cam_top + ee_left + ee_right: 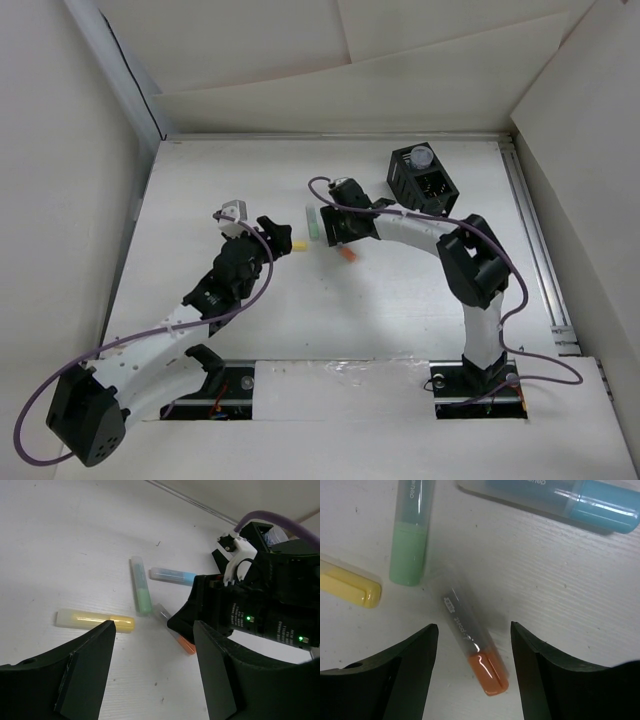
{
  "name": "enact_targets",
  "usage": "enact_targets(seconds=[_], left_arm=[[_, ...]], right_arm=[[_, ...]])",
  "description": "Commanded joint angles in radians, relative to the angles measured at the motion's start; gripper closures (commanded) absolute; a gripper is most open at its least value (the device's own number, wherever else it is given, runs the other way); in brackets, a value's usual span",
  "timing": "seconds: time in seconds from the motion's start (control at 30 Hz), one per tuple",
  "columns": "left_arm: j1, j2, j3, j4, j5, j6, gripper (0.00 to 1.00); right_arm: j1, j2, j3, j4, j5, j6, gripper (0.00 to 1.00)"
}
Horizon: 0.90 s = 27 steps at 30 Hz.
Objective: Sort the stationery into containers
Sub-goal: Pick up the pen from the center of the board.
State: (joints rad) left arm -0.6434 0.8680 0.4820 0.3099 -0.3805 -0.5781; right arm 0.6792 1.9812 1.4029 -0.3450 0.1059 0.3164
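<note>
Four markers lie close together mid-table. The yellow marker [297,245] [95,620] is beside my left gripper [278,238] [152,665], which is open and empty, well above the table just short of it. The green marker [313,222] [141,585] [410,545] and the light blue marker [172,575] [560,500] lie beyond. My right gripper [340,238] [472,630] is open and straddles the white marker with the orange tip [347,255] [472,640], without touching it. The black organizer [405,185] stands at the back right with a bluish-white round piece [423,157] on top.
The right gripper's body [250,610] looms right in front of my left gripper, with a clear gap between them. White walls enclose the table on three sides. A metal rail [535,250] runs along the table's right edge.
</note>
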Motion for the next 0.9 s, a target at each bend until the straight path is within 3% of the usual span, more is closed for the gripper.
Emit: enact_targets(seconds=[0.0,0.27,0.87], left_arm=[[0.004,-0.026,-0.013,0.035,0.014,0.000,0.40],[0.004,-0.055,-0.013,0.035,0.035,0.000,0.38],[0.004,-0.073,-0.013,0.035,0.035,0.000,0.38]], right_arm=[[-0.004,0.040,0.083,0.003,-0.012,-0.027,0.34],[-0.004,0.096,0.151,-0.026,-0.032,-0.045,0.34],[0.005,0.159,0.192,0.003,0.012,-0.014,0.50]])
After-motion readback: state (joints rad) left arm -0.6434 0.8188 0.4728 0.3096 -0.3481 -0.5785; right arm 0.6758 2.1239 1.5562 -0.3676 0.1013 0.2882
